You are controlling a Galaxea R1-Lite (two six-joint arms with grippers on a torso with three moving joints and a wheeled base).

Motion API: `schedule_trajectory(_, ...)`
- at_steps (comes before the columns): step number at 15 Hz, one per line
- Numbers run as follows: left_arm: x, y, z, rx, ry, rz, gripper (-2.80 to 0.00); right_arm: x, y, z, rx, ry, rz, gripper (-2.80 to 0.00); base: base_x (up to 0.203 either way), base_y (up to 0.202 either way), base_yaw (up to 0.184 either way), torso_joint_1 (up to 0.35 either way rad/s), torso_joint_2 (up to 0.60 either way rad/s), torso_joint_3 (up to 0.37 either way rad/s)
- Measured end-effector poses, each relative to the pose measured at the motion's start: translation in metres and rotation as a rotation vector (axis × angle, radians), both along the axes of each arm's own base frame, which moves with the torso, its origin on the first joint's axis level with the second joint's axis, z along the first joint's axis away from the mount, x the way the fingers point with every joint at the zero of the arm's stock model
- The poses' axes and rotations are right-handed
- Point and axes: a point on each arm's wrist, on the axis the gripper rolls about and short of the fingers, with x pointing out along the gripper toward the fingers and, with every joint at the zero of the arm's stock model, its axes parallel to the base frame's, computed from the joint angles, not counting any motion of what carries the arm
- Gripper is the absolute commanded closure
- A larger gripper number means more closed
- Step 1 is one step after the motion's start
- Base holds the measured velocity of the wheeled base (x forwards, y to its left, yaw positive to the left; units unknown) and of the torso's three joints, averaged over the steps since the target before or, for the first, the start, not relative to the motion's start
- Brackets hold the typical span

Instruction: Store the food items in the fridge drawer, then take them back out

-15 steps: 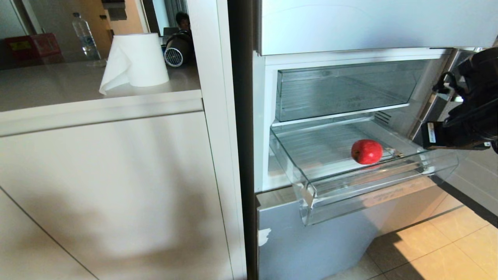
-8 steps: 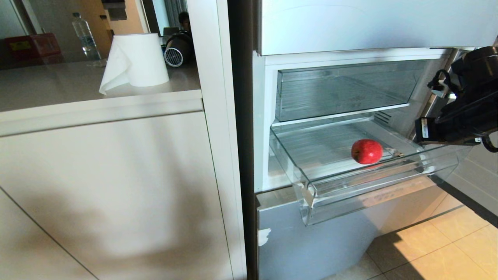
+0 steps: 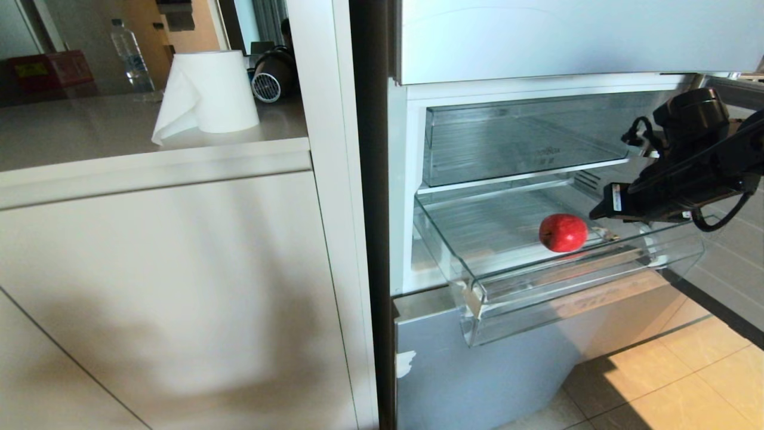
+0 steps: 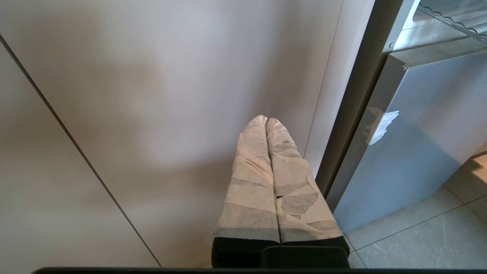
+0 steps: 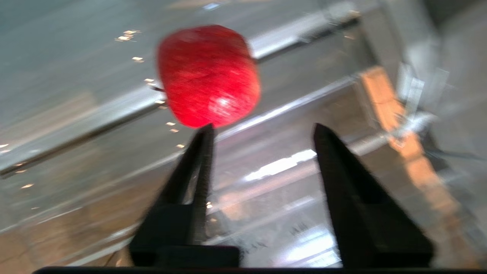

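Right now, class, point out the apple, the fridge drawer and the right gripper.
apple (image 3: 562, 233), head view, middle of its red skin.
fridge drawer (image 3: 537, 310), head view, clear curled front lip.
right gripper (image 5: 262, 133), right wrist view, midway between its two dark fingertips, which stand apart.

— Where's your right arm?

— It reaches in from the right side of the head view, wrist roughly level. Your right gripper (image 5: 262, 129) has its two dark fingers (image 5: 198, 160) spread apart with nothing between them, though the wrist view is blurred, so judge the gap loosely.

— And your left?

— Your left gripper (image 4: 266, 123) points downward, its taped fingers (image 4: 251, 167) pressed together.
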Motion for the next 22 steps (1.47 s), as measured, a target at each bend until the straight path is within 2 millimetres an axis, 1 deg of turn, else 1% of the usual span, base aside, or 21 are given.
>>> schedule_trajectory(5, 0.0, 0.0, 0.0, 0.0, 0.0, 0.0, 0.0, 0.02, 0.003, -0.007, 0.028, -0.003, 0.042, -2.8, 0.0, 0.0, 0.0, 0.0, 0.0, 0.0)
schedule_trajectory(12, 0.0, 0.0, 0.0, 0.0, 0.0, 0.0, 0.0, 0.043, 0.016, -0.031, 0.036, 0.041, 0.076, -2.8, 0.0, 0.0, 0.0, 0.0, 0.0, 0.0)
schedule_trajectory(16, 0.0, 0.0, 0.0, 0.0, 0.0, 0.0, 0.0, 0.053, 0.02, -0.04, 0.037, 0.049, 0.084, -2.8, 0.0, 0.0, 0.0, 0.0, 0.0, 0.0)
schedule_trajectory(17, 0.0, 0.0, 0.0, 0.0, 0.0, 0.0, 0.0, 0.056, 0.021, -0.041, 0.037, 0.05, 0.084, 0.0, 0.0, 0.0, 0.0, 0.0, 0.0, 0.0)
schedule_trajectory(22, 0.0, 0.0, 0.0, 0.0, 0.0, 0.0, 0.0, 0.068, 0.026, -0.051, 0.04, 0.054, 0.089, 0.0, 0.0, 0.0, 0.0, 0.0, 0.0, 0.0)
